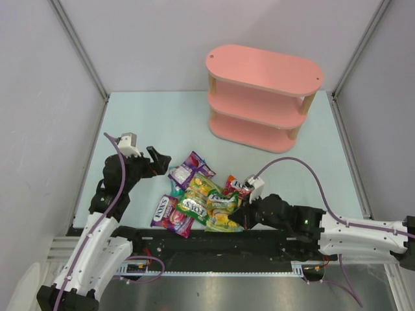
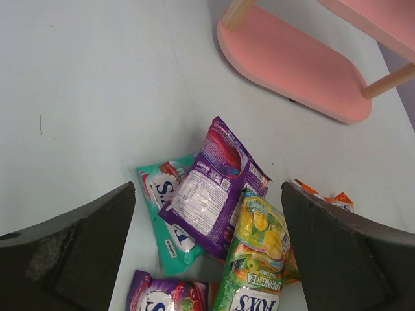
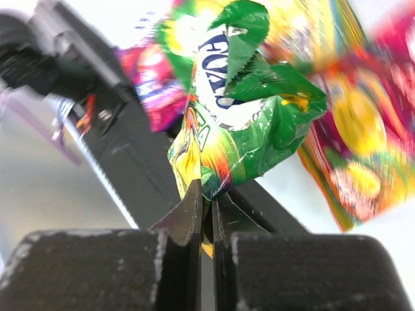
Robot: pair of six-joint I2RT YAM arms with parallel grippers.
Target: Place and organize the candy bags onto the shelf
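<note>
Several candy bags [image 1: 198, 199] lie in a heap on the pale table near its front edge. My right gripper [image 1: 238, 216] reaches into the heap from the right. In the right wrist view it [image 3: 207, 192] is shut on the crumpled edge of a green-yellow bag [image 3: 249, 123]. My left gripper [image 1: 157, 162] hovers open at the heap's left. Its wrist view looks down between the wide-apart fingers [image 2: 78, 253] on a purple bag [image 2: 224, 155], a teal bag [image 2: 157, 194] and a green-yellow bag [image 2: 259, 259]. The pink three-tier shelf [image 1: 262, 97] stands at the back right with nothing on its visible boards.
A black rail [image 1: 207, 241] runs along the table's near edge, right beside the heap and under the right gripper. Grey walls close in the table at the left, back and right. A purple cable [image 1: 305, 170] arcs above the right arm.
</note>
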